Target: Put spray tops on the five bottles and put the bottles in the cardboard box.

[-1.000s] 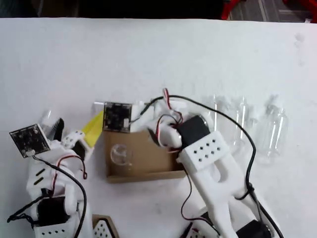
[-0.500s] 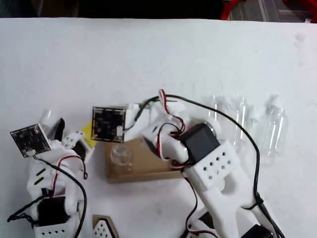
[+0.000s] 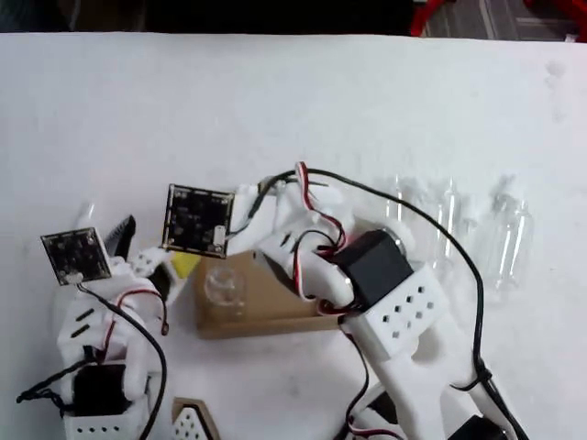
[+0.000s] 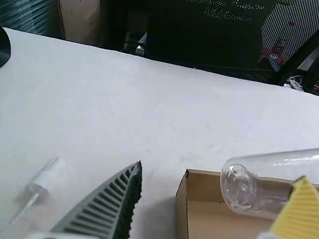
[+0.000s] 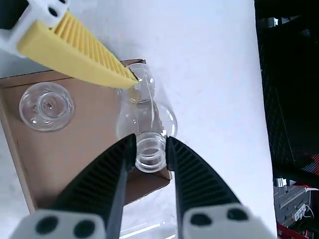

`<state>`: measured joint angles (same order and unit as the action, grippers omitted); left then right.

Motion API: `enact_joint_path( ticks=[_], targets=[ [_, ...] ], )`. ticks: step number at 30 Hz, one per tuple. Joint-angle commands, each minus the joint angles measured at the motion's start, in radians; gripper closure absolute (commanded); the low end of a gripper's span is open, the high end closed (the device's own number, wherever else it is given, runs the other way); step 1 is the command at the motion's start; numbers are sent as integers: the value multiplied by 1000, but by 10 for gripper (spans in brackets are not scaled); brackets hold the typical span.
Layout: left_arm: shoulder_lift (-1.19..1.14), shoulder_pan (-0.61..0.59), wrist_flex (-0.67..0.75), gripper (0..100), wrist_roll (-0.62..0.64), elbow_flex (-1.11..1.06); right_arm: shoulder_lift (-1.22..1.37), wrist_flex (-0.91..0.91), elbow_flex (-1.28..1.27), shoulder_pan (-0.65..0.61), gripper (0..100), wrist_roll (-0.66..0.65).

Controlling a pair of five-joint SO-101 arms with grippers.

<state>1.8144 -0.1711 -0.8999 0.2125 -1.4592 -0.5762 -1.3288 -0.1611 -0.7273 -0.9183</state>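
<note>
Left side: a small clear spray top [image 4: 46, 178] lies loose on the white table [image 3: 275, 110]. The left gripper [image 4: 219, 172] stands beside it, its grey and yellow ribbed fingers spread wide and holding nothing. The yellow tip meets the base of a clear plastic bottle [image 5: 147, 117]. Centre: the brown cardboard box [image 5: 75, 159] contains a second clear bottle [image 5: 46, 106]. The right gripper [image 5: 149, 142] pinches the first bottle's open, uncapped neck over the box corner. Right side: further clear bottles [image 3: 509, 240] lie on the table.
</note>
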Motion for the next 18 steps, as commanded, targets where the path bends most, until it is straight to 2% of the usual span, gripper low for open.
enact_joint_path(
  ticks=[1, 4, 8, 15, 18],
  targets=[
    [8, -61, 23, 585, -6, 28, -16, 2, 49, -4, 982, 23],
    [8, -168, 20, 585, 44, 63, 15, -82, 133, -19, 983, 152],
    [8, -286, 28, 585, 118, 71, 183, -237, 367, -21, 983, 229],
    [8, -312, 21, 585, 132, 66, 647, -387, 707, -13, 982, 235],
    [8, -308, 29, 585, 133, 46, 766, -390, 822, 4, 982, 232]
  ],
)
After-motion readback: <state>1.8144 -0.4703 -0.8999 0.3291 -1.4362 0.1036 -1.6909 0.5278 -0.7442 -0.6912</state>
